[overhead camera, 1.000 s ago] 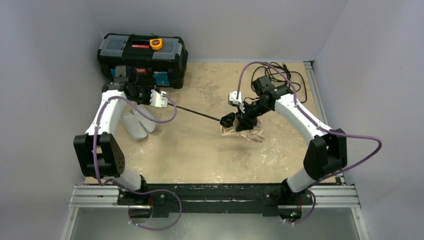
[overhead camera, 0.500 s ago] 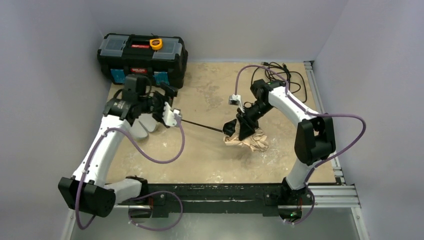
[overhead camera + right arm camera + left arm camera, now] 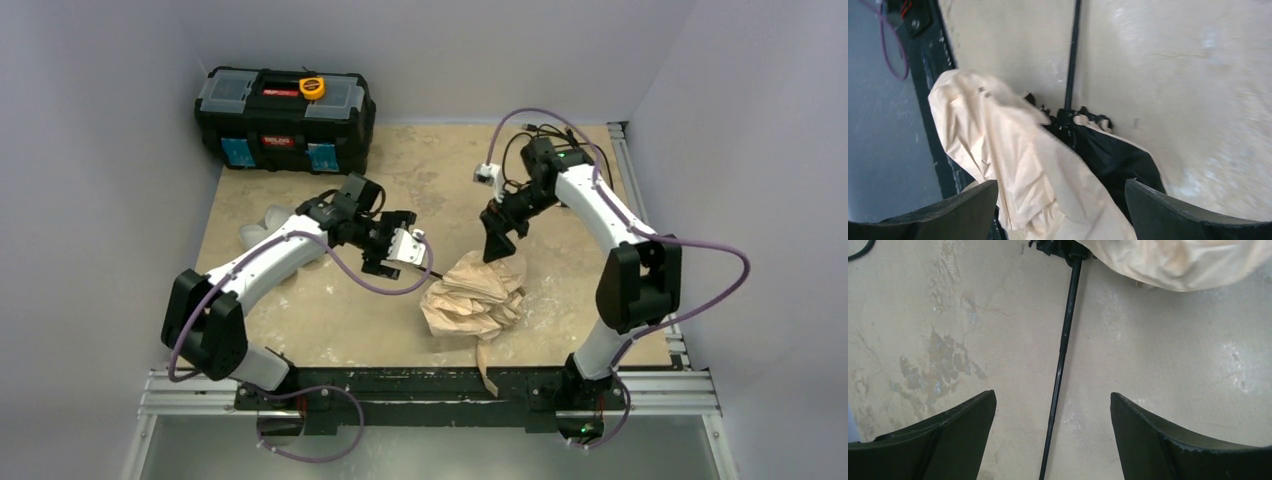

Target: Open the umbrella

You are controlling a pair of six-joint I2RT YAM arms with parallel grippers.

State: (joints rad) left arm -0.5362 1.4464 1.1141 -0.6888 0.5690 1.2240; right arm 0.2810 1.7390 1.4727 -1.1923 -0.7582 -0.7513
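Note:
The umbrella lies on the table as a crumpled tan canopy (image 3: 476,295), part spread, near the front edge. Its thin black shaft (image 3: 1064,340) runs from the canopy (image 3: 1173,260) straight down between the wide-apart fingers of my left gripper (image 3: 1053,400), which is open and touches nothing. In the top view the left gripper (image 3: 410,250) sits just left of the canopy. My right gripper (image 3: 497,240) hangs open above the canopy's far side. In its wrist view the right gripper (image 3: 1060,187) looks down on tan fabric (image 3: 1013,165), black lining (image 3: 1113,155) and the shaft (image 3: 1073,55).
A black toolbox (image 3: 285,115) stands at the back left. A limp pale sleeve (image 3: 262,225) lies behind the left arm. Black cables (image 3: 565,140) coil at the back right. A black rail (image 3: 430,395) runs along the near edge, close to the canopy.
Both grippers have opened. The left arm swung right along the shaft to the canopy. The right gripper let go. The canopy dropped and spread toward the front edge.

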